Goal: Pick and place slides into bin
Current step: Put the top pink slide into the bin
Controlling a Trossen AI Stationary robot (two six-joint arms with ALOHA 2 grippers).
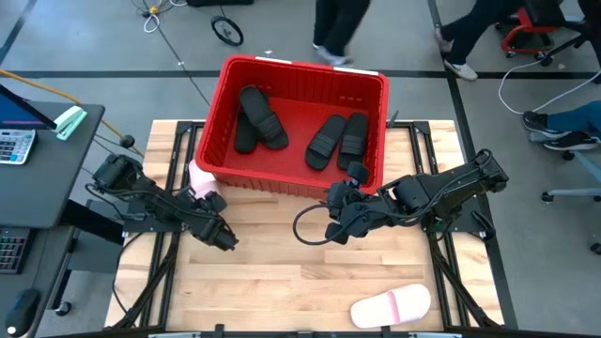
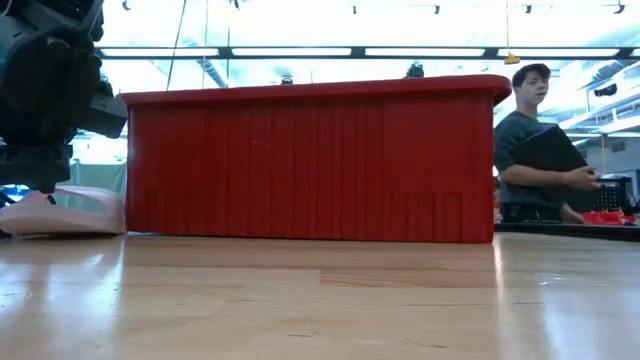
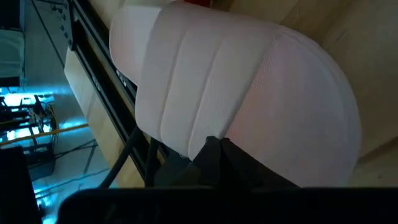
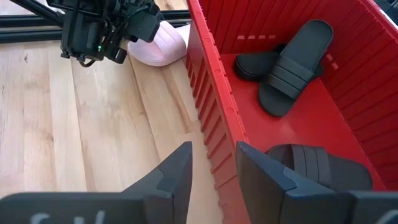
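Red bin (image 1: 222, 103) beside pink slide (image 1: 203, 178) — left claw (image 1: 212, 204) clamps it.

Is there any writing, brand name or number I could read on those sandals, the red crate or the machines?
None can be read.
Red bin: ribbed walls, no label visible.
Black slides and pink slides: no brand mark shows.
Right tool: pale marks on its housing at the right wrist view's bottom edge, cut off, unreadable.
Calculator beside the table: keys too small to read.
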